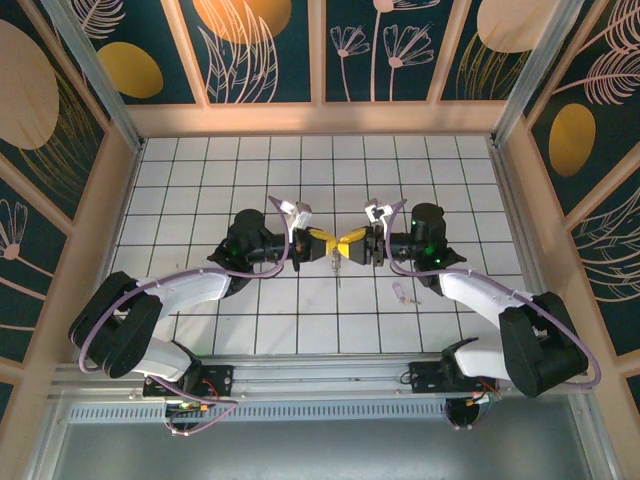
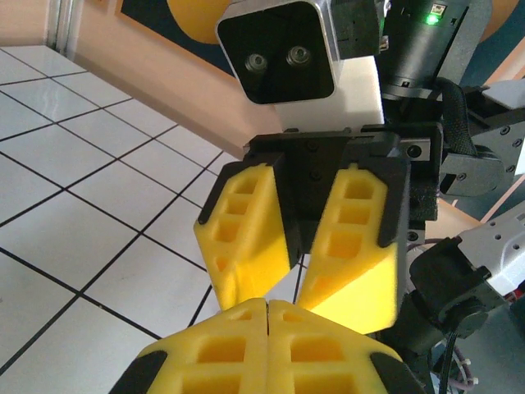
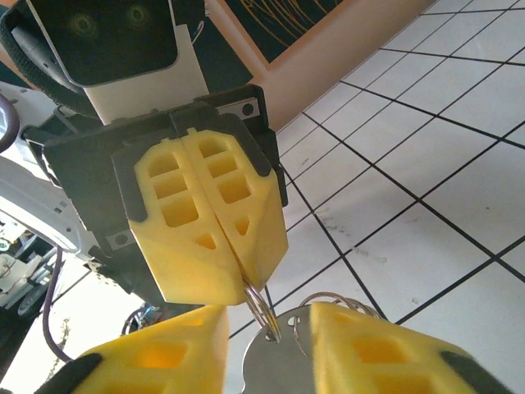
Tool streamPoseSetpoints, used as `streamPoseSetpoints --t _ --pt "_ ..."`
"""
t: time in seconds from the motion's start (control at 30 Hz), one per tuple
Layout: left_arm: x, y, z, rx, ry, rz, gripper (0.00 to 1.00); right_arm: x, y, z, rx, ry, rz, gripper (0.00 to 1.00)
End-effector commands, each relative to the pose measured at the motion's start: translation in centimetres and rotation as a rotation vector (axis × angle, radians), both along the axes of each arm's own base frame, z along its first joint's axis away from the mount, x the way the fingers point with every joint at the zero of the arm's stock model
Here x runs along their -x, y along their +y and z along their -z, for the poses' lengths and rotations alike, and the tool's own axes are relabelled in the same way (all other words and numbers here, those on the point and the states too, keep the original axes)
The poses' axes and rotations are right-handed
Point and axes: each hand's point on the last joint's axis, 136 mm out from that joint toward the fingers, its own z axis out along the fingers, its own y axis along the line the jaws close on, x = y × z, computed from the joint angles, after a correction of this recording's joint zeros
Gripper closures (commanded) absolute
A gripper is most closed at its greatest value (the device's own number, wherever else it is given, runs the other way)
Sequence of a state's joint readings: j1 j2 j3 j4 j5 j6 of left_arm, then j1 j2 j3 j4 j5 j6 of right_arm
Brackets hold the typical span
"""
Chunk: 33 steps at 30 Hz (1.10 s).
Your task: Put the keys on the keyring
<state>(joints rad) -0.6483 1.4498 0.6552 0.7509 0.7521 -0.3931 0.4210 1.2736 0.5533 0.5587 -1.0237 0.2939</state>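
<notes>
1. Seen from above, two robot arms reach toward each other over a white tiled table [image 1: 200, 180], and their yellow fingertips nearly meet above its middle.
2. The left gripper [image 3: 248, 275] is clenched. Its two yellow fingers [image 3: 176, 222] press flat against each other with no gap.
3. The keyring [image 3: 261, 308], a thin silver wire loop, is pinched at the very tip of the left gripper and hangs down from it.
4. A flat silver piece [image 3: 275, 365] hangs on the keyring, with more loops of wire beside it.
5. The right gripper [image 2: 295, 277] faces the left one. Its jaws stand partly apart, with a narrow gap at the tips.
6. In the right wrist view the keyring and the flat silver piece sit in that gap. I cannot tell whether the right fingers touch the metal.
7. From above, a thin dark sliver hangs just below the spot where the two grippers meet.
8. An object [image 1: 402, 293], tiny and pale, lies flat on the table near the right arm, apart from both grippers and from the keyring.
</notes>
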Motion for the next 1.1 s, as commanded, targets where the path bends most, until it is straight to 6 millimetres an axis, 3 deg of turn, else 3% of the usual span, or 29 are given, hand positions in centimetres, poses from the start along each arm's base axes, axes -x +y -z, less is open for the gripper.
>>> streamPoseSetpoints --t 0.0,0.17,0.57,0.6,0.73,0.83,1.07 --pt "0.3 -0.4 -2.4 0.044 -0.068 0.030 1.00 0.6 0.4 -0.6 -0.025 -0.042 -0.041 0.77" --pt "0.3 -0.5 -2.4 0.044 -0.066 0.030 1.00 0.7 0.3 -0.6 -0.025 -0.046 -0.043 0.99" --pt "-1.1 -0.3 -2.6 0.059 -0.049 -0.052 1.00 0.6 -0.5 -1.8 -0.065 -0.082 0.018 1.00" --pt "-1.4 -0.1 -2.7 0.063 -0.047 -0.076 0.96 0.3 -0.7 -1.9 -0.067 -0.083 0.038 1.00" --pt "-3.0 1.6 -4.0 0.105 -0.057 -0.230 0.62 -0.5 -1.3 -2.7 -0.079 -0.102 0.121 1.00" --pt "-3.6 3.1 -5.4 0.148 -0.061 -0.339 0.42 -0.9 -1.8 -3.8 -0.097 -0.127 0.177 1.00" --pt "-3.2 4.5 -6.7 0.199 -0.047 -0.389 0.23 -0.9 -3.0 -7.3 -0.175 -0.245 0.279 1.00"
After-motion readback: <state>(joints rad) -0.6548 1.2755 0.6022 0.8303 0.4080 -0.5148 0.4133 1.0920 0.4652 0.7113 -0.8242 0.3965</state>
